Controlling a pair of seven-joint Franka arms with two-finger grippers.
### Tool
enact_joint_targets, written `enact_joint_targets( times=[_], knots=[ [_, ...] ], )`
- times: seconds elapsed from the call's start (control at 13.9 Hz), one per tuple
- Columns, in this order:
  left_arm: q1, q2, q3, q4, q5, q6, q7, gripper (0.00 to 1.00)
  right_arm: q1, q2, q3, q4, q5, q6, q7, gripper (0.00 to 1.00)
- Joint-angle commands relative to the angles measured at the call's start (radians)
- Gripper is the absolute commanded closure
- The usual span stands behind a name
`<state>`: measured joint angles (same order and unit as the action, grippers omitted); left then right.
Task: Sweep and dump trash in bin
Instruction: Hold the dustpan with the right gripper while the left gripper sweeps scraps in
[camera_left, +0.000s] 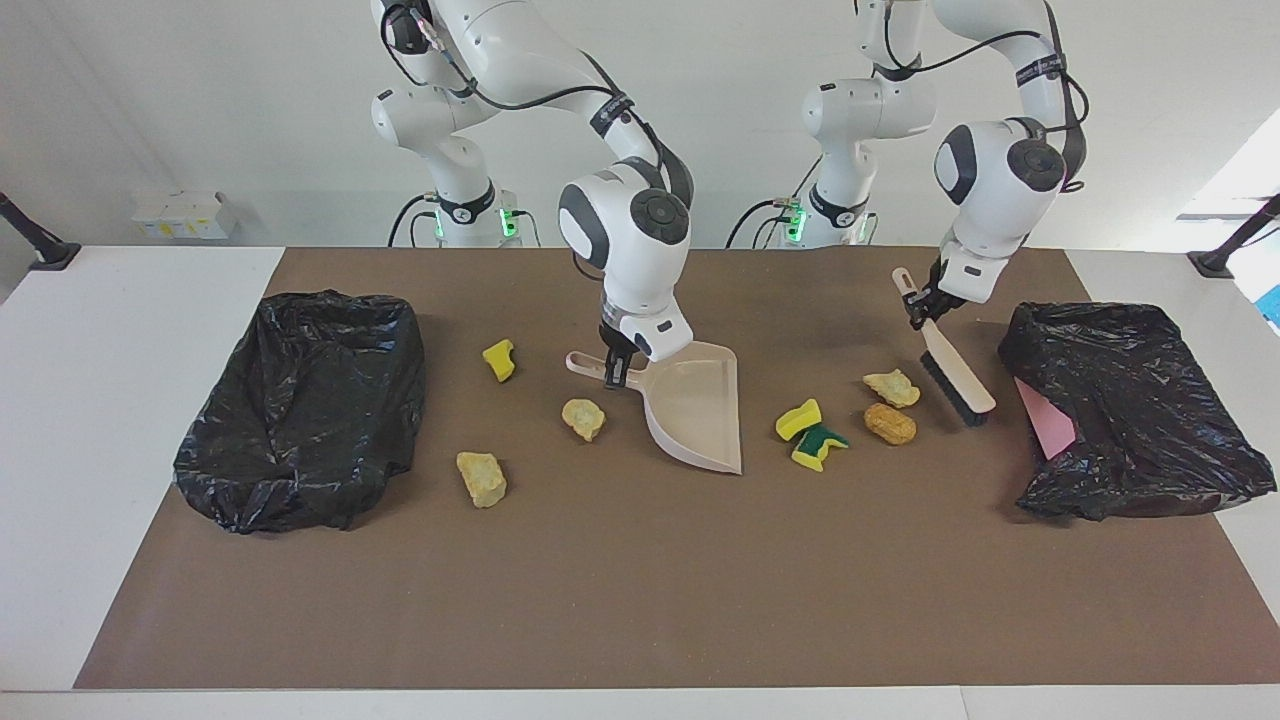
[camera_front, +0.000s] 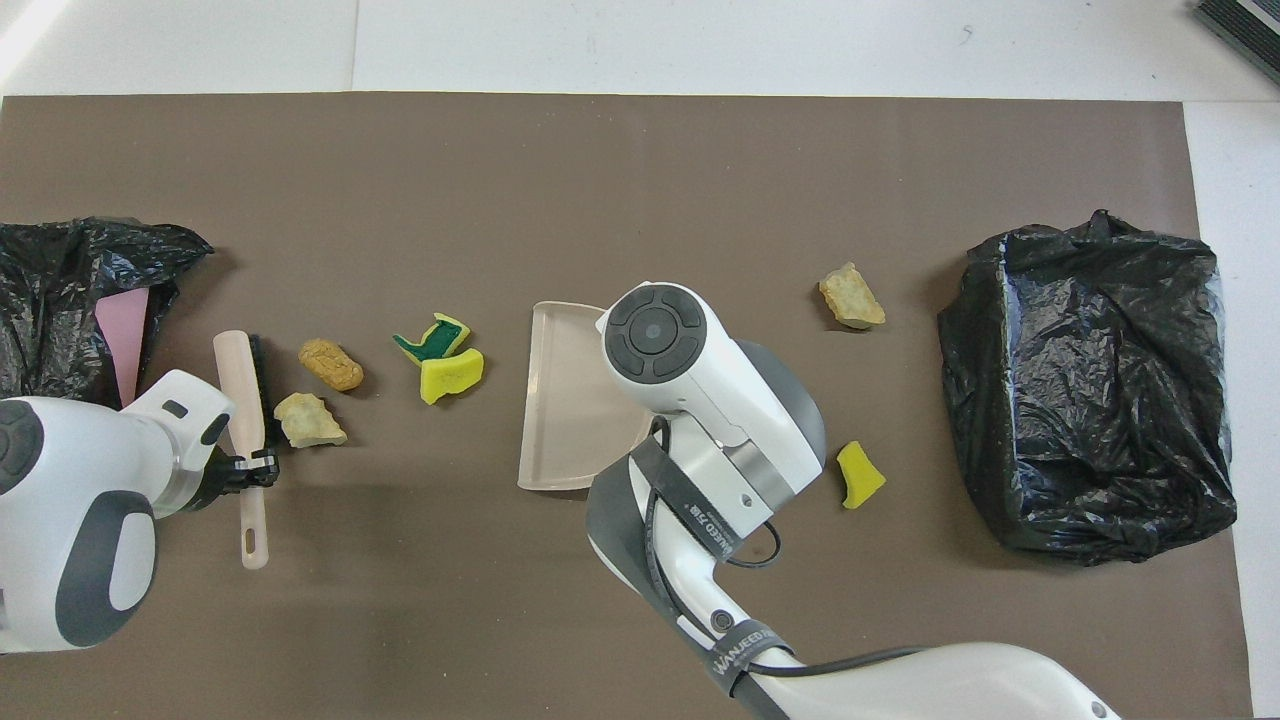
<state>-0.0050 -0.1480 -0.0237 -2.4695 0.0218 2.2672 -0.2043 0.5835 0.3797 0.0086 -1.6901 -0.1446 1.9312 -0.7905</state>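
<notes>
Two tools gripped: left gripper (camera_left: 928, 305) clamps brush (camera_left: 955, 378) beside the trash (camera_left: 889, 423) — set to sweep toward dustpan (camera_left: 700, 410), right gripper (camera_left: 618, 368) pinching its handle.

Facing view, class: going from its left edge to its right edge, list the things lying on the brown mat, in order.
Black bin bag → pale lump → yellow sponge chunk → crumbly lump → dustpan → yellow-green sponges → two more lumps → brush → second bin bag.
</notes>
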Motion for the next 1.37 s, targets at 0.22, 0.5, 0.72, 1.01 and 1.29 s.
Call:
enact_joint_targets(
  times=[0.22, 0.5, 0.72, 1.01, 1.29],
  knots=[
    [-0.062, 0.155, -0.002, 0.17, -0.054, 0.011, 0.121, 1.0, -0.002, -0.004, 0.007, -0.006, -0.021, 0.002, -0.024, 1.0],
    [-0.165, 0.202, -0.002, 0.195, -0.098, 0.028, 0.12, 1.0, -0.002, -0.004, 0.007, -0.006, -0.021, -0.004, -0.024, 1.0],
    [-0.271, 0.197, -0.002, 0.195, -0.166, 0.031, 0.118, 1.0, -0.002, -0.005, 0.007, -0.006, -0.021, -0.009, -0.024, 1.0],
    [-0.421, 0.185, -0.002, 0.193, -0.246, 0.022, 0.108, 1.0, -0.001, -0.007, 0.007, -0.006, -0.021, -0.012, -0.023, 1.0],
    [-0.513, 0.177, -0.002, 0.247, -0.25, 0.003, 0.018, 1.0, -0.001, -0.008, 0.007, -0.008, -0.02, -0.014, -0.016, 1.0]
  ],
)
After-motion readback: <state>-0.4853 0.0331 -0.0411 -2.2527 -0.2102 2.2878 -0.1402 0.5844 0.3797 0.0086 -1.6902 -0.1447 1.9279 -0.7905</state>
